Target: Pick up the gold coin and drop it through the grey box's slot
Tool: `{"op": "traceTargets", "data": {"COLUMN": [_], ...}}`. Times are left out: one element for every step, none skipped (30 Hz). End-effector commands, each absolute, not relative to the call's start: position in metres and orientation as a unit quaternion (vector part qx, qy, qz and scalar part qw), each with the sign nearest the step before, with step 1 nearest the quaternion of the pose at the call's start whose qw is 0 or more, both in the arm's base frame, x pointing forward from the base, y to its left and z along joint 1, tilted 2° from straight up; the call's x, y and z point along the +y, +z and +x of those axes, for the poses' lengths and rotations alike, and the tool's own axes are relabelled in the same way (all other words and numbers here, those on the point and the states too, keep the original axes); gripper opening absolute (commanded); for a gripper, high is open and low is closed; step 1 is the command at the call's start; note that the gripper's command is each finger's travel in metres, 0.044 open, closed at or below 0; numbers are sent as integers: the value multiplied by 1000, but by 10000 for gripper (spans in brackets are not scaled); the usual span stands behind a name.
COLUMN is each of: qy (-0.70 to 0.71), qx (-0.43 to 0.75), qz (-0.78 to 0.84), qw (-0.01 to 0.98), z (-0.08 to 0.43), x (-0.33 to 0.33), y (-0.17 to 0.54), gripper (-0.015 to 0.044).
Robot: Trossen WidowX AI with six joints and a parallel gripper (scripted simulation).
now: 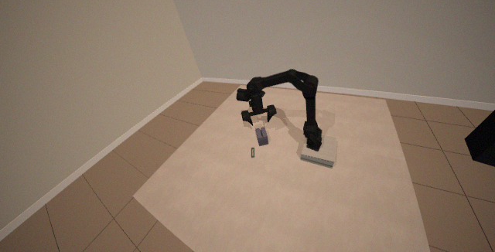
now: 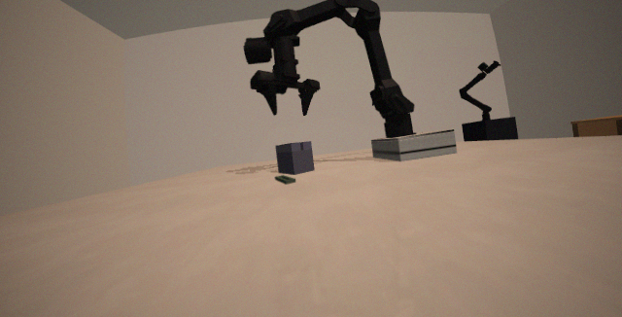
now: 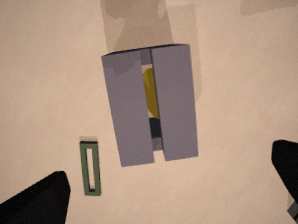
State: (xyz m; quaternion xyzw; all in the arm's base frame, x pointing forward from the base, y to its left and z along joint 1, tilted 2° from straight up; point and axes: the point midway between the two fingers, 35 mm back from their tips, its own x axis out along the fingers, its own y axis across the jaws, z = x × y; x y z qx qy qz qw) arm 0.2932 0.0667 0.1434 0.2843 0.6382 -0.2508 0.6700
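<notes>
Gold coin inside the slotted box

The gold coin [image 3: 151,92] shows through the slot of the grey box [image 1: 261,136] [image 2: 294,158] [image 3: 175,102], upper centre of the wrist view. The dark-green holder [image 1: 251,152] [image 2: 285,182] [image 3: 84,170] lies lower left there, flat and coinless.

We can read no text, label, brand name, number or sign anywhere in the top, exterior or wrist view, from the upper left of each frame to the lower right, and every surface we see appears free of legible lettering.
</notes>
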Motion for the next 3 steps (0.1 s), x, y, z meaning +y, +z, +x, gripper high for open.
{"op": "traceTargets", "data": {"qy": [-251,-251,-251], "qx": [640,640,640], "qz": [283,283,283], "qw": [669,669,669], "z": [293,293,293], "x": [67,67,67], "y": [143,143,143], "gripper": [440,440,440]}}
